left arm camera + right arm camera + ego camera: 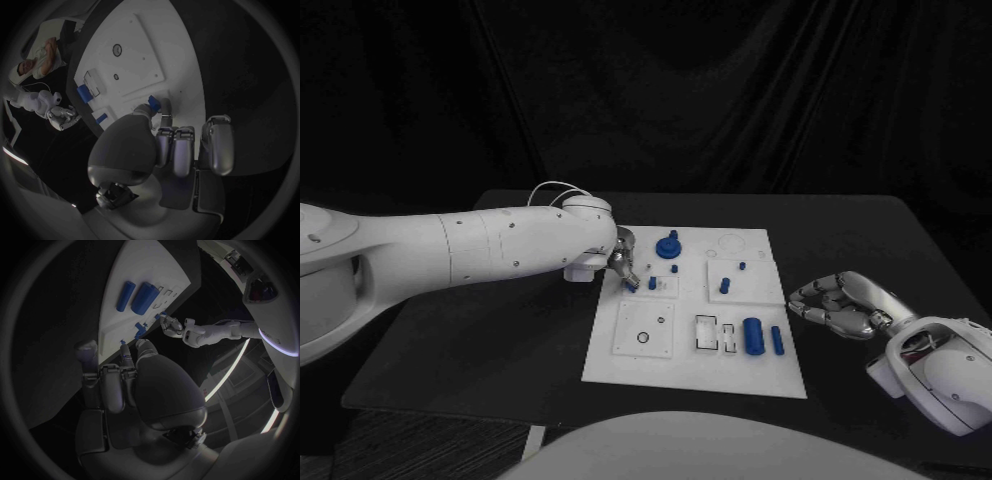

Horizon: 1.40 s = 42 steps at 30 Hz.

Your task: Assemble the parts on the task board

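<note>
The white task board (625, 352) lies mid-table. On it are a round blue part (668, 243) at the far edge, several small blue pegs (724, 285) in the middle and two blue cylinders (753, 336) near the front. My left hand (620, 262) hovers over the board's far left edge. In the left wrist view its thumb and a finger pinch a small blue part (149, 106), close above the board (144, 45). My right hand (841, 305) stays off the board's right side, over the table, with its fingers curled in and nothing in them.
The black table (488, 330) has bare room left and right of the board. Rectangular slots (707, 333) and a round recess (643, 338) mark the board's front half. A dark curtain hangs behind the table.
</note>
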### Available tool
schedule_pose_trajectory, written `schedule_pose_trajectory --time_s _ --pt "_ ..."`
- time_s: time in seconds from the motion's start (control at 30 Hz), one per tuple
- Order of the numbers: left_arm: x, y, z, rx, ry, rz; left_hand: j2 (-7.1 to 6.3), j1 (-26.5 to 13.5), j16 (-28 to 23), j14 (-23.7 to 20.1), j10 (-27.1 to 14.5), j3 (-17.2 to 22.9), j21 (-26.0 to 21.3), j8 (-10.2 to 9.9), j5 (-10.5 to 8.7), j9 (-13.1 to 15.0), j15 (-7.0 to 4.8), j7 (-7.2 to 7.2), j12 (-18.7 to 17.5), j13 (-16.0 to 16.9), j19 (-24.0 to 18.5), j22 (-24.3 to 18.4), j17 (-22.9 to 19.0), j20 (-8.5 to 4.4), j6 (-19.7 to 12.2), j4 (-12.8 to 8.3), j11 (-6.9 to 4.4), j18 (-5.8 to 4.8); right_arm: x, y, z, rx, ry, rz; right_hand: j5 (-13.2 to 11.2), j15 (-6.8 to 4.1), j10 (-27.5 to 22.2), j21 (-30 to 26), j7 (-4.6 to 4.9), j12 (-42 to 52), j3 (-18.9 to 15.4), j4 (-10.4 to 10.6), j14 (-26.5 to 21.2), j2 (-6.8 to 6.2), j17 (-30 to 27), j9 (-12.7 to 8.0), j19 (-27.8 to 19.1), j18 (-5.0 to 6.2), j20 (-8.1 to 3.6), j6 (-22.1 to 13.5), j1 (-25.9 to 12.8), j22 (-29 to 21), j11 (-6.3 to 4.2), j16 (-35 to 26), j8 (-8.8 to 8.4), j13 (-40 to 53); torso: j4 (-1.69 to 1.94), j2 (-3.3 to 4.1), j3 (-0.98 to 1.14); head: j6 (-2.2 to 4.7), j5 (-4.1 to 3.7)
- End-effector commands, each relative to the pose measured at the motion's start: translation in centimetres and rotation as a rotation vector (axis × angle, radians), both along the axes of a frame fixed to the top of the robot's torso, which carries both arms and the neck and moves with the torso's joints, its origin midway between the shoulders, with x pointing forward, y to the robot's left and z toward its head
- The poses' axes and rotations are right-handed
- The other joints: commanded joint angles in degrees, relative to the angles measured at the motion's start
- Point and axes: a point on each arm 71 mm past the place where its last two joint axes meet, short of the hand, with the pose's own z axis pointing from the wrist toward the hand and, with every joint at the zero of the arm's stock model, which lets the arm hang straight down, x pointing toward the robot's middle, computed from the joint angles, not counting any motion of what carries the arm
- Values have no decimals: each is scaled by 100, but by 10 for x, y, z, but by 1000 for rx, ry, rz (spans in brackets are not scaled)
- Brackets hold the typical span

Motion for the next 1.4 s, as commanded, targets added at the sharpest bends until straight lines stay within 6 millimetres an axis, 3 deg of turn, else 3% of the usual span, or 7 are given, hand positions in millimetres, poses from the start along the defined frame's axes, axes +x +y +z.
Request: schedule_pose_trajectory --time_s 0.03,0.7,1.4 --pt "0 -1 3 -54 -66 29 -66 -6 15 596 351 69 14 46 -57 45 -29 -5 -11 1259 130 1135 1509 -50 29 7 -49 18 0 -1 -1 -8 4 -8 28 -18 219 -43 13 -37 30 -6 183 -3 796 -3 -51 69 -10 6 44 470 -10 -25 27 -2 1 0 1 0 -12" --pt "-19 10 27 -176 -336 116 -233 -33 15 596 177 412 -150 156 -261 277 -6 30 -239 1098 77 1097 1509 -39 -224 11 -17 45 -4 -3 -7 -7 10 -15 24 -13 183 -117 19 -59 37 -1 156 -21 762 -5 -93 81 -8 -3 44 451 -4 -53 24 -31 -1 -1 1 0 -43" --pt "-32 7 7 -125 -387 44 -221 -74 15 596 143 532 -185 220 -400 357 17 50 -277 1073 60 1092 1509 -17 -300 18 5 50 -10 -3 -7 27 -51 -11 34 -9 181 -132 18 -59 46 4 150 -41 759 -1 -107 80 -5 17 42 449 -2 -56 37 -30 -3 -2 0 0 -58"
